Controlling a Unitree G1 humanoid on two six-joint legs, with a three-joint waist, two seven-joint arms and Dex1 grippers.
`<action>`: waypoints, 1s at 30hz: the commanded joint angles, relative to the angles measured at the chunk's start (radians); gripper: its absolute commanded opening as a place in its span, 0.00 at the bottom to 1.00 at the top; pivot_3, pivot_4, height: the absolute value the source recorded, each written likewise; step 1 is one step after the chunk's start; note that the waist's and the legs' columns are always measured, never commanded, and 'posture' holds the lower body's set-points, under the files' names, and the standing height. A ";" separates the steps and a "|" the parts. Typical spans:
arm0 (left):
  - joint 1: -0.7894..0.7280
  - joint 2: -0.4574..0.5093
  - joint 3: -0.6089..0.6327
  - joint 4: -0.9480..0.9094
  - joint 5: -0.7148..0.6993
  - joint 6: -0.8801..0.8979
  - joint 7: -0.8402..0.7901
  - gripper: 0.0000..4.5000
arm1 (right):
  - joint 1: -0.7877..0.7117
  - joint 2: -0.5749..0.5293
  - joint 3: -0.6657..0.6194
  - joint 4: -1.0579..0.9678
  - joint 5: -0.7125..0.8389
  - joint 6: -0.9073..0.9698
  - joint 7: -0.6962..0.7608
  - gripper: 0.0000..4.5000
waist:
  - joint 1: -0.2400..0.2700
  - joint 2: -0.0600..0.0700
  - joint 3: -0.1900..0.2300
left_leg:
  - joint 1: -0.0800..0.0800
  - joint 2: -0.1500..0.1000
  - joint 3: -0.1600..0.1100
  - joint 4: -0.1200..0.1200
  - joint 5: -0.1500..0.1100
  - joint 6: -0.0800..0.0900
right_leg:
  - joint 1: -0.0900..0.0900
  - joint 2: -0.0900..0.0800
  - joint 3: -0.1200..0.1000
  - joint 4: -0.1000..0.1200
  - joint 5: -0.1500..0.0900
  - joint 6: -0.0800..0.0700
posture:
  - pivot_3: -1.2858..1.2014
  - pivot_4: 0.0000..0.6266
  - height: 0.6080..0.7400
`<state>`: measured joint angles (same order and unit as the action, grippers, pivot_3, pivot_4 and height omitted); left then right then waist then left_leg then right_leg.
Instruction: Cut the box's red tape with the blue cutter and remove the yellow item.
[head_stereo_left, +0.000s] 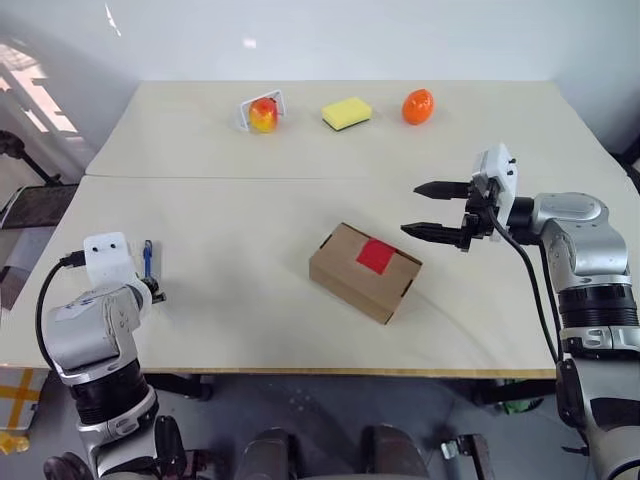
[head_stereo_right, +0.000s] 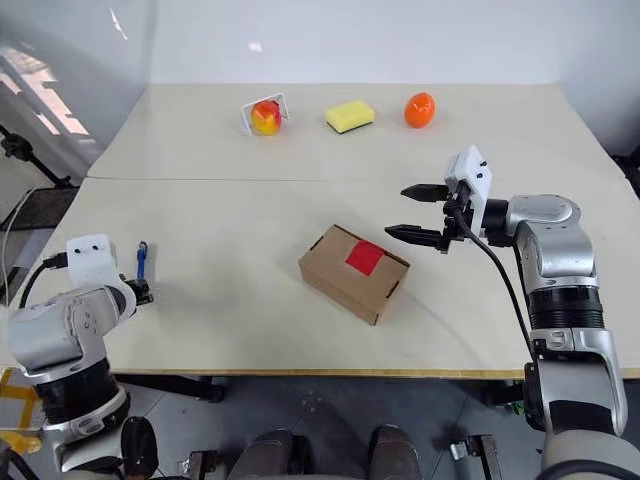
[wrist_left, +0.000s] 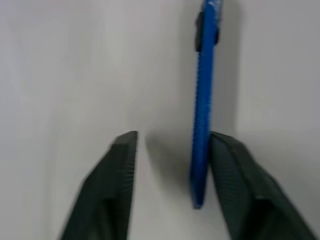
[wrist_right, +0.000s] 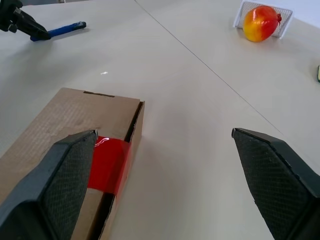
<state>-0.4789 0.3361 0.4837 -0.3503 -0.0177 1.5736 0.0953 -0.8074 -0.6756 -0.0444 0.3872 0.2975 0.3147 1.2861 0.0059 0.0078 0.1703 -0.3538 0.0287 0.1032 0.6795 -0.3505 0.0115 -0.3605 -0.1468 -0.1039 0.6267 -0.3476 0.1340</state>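
The blue cutter (wrist_left: 204, 105) is seen between the parted fingers of the left pincer (wrist_left: 172, 150), ungripped; the right pincer (head_stereo_left: 432, 209) is held released beside the box (head_stereo_left: 364, 271).

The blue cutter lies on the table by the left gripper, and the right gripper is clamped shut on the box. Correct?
Not quite. The right gripper is wide open beside the box, not clamped on it, as the left eye view shows. The blue cutter does lie on the table by the left gripper.
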 joint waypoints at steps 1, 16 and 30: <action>0.035 0.002 -0.028 0.080 -0.032 0.041 -0.056 0.65 | -0.001 -0.029 -0.016 -0.040 0.017 0.003 0.003 1.00 | 0.004 0.000 0.000 | 0.000 0.000 0.000 0.000 0.000 0.000 | 0.000 0.000 0.000 0.000 0.000 0.000 | 0.52 0.24 1.00; 0.070 -0.033 0.007 -0.011 -0.065 0.009 -0.174 0.65 | -0.009 -0.048 -0.015 -0.061 0.021 0.020 0.011 1.00 | 0.019 -0.001 0.000 | -0.003 -0.002 -0.003 0.001 0.000 0.001 | 0.000 -0.001 -0.003 -0.002 0.000 0.000 | 0.52 0.24 1.00; 0.084 -0.023 -0.003 0.092 -0.035 0.008 -0.148 0.42 | -0.010 -0.046 -0.011 -0.068 0.017 0.029 0.006 1.00 | 0.014 0.001 -0.001 | -0.001 -0.001 -0.002 0.001 0.000 0.001 | 0.001 -0.001 -0.003 -0.002 0.000 0.000 | 0.52 0.24 1.00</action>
<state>-0.4350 0.3258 0.4937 -0.3668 -0.0556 1.5328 -0.0515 -0.8074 -0.6986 -0.0444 0.3567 0.2989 0.3458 1.2934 0.0202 0.0091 0.1695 -0.3549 0.0279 0.1008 0.6801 -0.3508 0.0120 -0.3593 -0.1472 -0.1063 0.6255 -0.3475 0.1341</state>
